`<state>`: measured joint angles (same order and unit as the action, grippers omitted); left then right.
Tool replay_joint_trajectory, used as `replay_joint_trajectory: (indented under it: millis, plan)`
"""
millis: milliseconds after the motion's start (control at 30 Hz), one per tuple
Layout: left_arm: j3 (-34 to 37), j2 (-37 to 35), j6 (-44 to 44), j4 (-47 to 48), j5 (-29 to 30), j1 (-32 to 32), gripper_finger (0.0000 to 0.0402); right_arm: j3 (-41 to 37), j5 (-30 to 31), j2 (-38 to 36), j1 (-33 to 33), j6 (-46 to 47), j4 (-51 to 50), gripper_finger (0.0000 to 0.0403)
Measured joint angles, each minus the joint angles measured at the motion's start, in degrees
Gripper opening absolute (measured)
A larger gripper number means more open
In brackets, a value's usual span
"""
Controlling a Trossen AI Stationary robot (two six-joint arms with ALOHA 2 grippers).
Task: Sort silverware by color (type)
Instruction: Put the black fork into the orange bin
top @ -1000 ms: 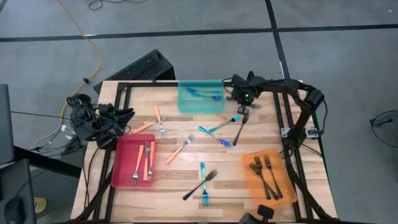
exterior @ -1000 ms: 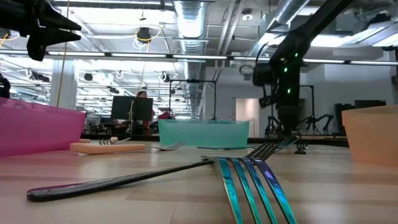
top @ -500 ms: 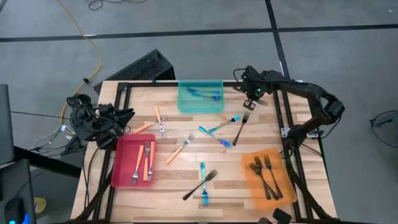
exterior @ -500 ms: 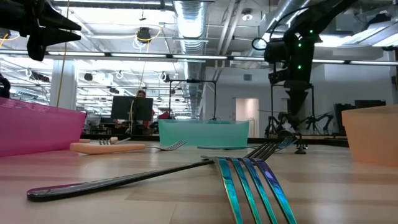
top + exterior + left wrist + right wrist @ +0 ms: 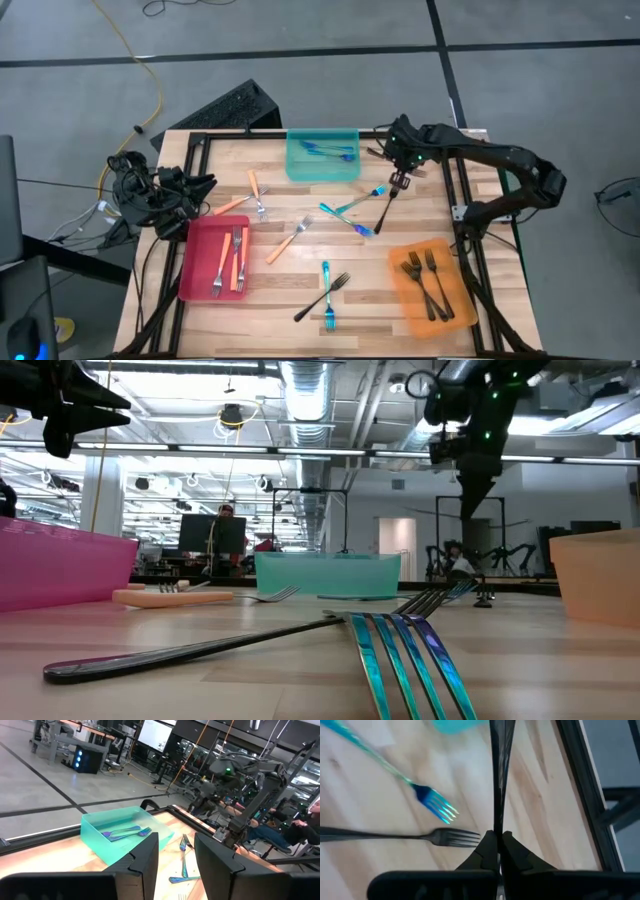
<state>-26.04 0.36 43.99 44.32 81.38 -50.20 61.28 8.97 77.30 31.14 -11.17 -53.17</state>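
Forks lie scattered on the wooden table: orange-handled (image 5: 290,240), blue (image 5: 345,217) and dark (image 5: 385,208). My right gripper (image 5: 400,172) hangs high above the table by the right end of the teal tray (image 5: 322,176), shut on a thin dark fork (image 5: 496,775). That fork lies roughly level across the fingers, over the loose dark fork (image 5: 455,837) and a blue one (image 5: 434,806). My left gripper (image 5: 175,862) waits open at the table's left edge, level, with nothing between its fingers. My right gripper pinches the dark fork between its two shut fingers near its tines. The fingers point steeply down and cross the fork. The fork lies across them, its handle end (image 5: 501,735) farthest from the fingers, clear of the table.
The teal tray holds blue forks (image 5: 330,150). A red tray (image 5: 200,240) at the near left holds orange-handled forks, and an orange tray (image 5: 455,255) at the near right holds dark forks (image 5: 425,280). A black frame (image 5: 455,190) edges the table.
My right gripper has risen from table height beside the teal tray's right end to well above the table, staying shut and tipping a little. The dark fork has come up with it, clear of the wood. The loose forks have not moved.
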Motion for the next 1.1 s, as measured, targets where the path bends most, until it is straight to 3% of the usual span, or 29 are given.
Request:
replay_joint_trajectory:
  millis: [400, 767, 1000, 1100]
  plan:
    - [0.0, 0.0, 0.0, 0.0, 0.0, 0.0, 0.0112, 0.0, 0.0, -3.6, -14.3, 7.1, 0.0, 0.0022]
    - [0.0, 0.0, 0.0, 0.0, 0.0, 0.0, 0.0112, 0.1, 0.0, -4.0, -30.0, 20.4, -0.7, 0.0022]
    - [0.0, 0.0, 0.0, 0.0, 0.0, 0.0, 0.0112, 0.1, 0.2, -4.0, -39.6, 43.1, -2.2, 0.0024]
    - [0.0, 0.0, 0.0, 0.0, 0.0, 0.0, 0.0112, 0.1, 3.4, -4.0, -44.3, 53.0, -3.8, 0.0024]
